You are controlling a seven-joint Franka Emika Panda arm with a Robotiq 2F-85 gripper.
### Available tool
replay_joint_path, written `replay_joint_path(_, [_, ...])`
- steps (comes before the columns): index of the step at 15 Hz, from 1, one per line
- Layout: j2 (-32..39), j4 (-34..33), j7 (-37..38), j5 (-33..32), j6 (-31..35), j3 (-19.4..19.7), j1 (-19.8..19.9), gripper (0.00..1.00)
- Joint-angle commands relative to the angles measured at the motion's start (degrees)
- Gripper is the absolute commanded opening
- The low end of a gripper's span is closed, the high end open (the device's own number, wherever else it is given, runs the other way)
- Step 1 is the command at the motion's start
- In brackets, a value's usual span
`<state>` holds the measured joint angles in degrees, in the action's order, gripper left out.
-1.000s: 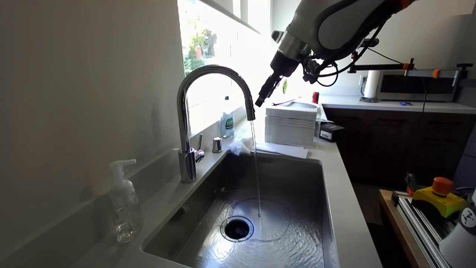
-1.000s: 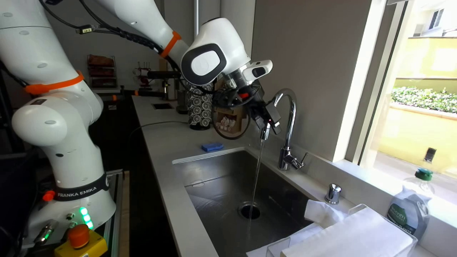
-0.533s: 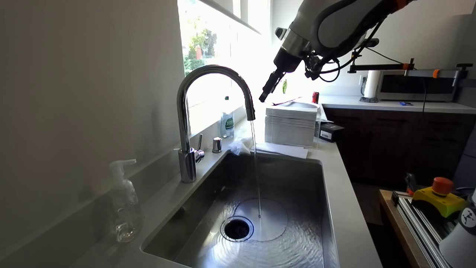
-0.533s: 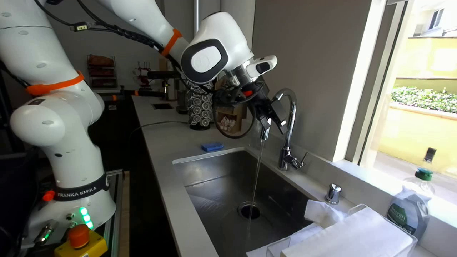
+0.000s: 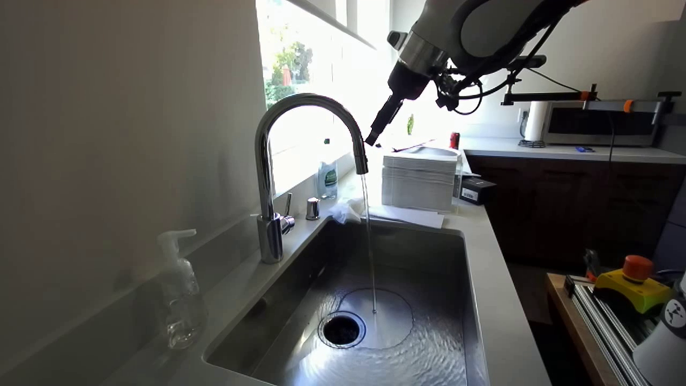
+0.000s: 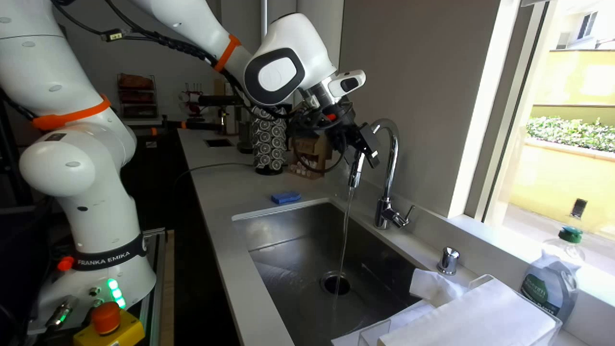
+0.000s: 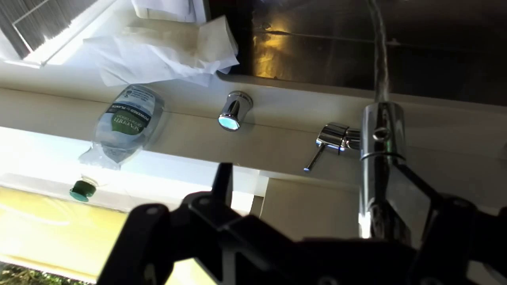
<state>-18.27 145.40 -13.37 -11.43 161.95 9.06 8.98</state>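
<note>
In an exterior view, wearing rounded white shells (image 6: 105, 226), orange bands (image 6: 227, 53) and black cables (image 6: 178, 48); at eight o'clock, bearing a black collar (image 6: 104, 259) lettered FRANKA EMIKA above green lights (image 6: 116, 293).

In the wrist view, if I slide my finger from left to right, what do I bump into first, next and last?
Green-capped clear plastic bottle → short, round chrome fixture → small, thin-levered chrome faucet handle → tall, tube-shaped chrome faucet spout.

Arm (image 6: 202, 33) bent, end effector (image 7: 314, 169) angled dwn w/ fingers (image 7: 223, 184) apart.
</note>
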Motion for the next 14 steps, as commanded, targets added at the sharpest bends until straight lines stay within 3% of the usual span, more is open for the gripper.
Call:
replay_joint_path(1, [-3.19,0.18,-3.26,2.40,-5.24,0.43,-3.49,1.00])
replay_joint_path(5, [-2.33,0.25,-4.36,3.83,-5.90,1.01,-5.49,1.00])
replay_joint_path(14, [2.52,1.23,-11.01,7.55,3.75,4.48,-8.20,1.00])
